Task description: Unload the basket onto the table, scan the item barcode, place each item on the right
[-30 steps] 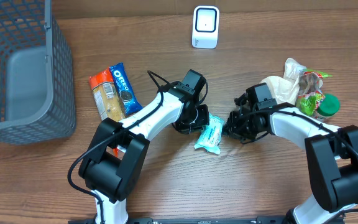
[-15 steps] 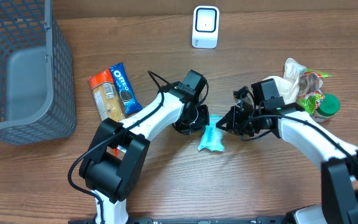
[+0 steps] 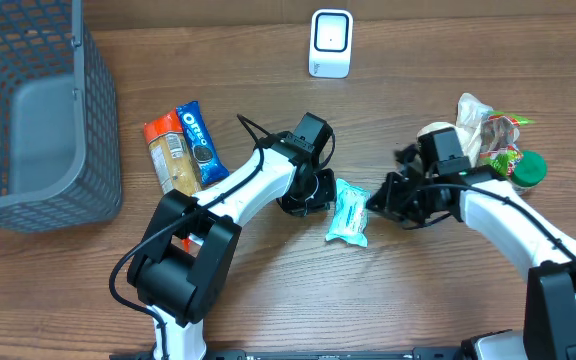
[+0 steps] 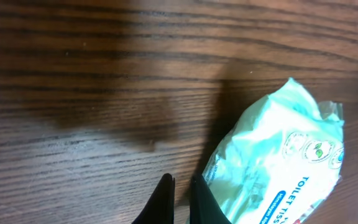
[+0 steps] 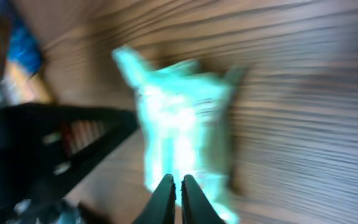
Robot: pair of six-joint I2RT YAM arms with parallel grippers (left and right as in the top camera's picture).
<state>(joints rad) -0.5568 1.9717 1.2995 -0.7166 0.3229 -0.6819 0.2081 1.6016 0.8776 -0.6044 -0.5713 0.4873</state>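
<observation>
- Your tissue pack sits mid-table, between the two hands. Its long axis runs roughly away from you and toward you. The far end tips slightly right, away from the side of the scanner at the table's far edge.
- In the left wrist view the pack's printed face is turned up, lettering showing.
- Your right hand has its fingers pressed together, raised just off the pack's right edge. That view is blurred, but the tips show in front of the wrapper.
- Your left hand is closed on nothing, its fingers just beside the pack's left edge.
- Your right arm bends in from the right, wrist pointing left. Your left arm reaches diagonally in from the near side.
</observation>
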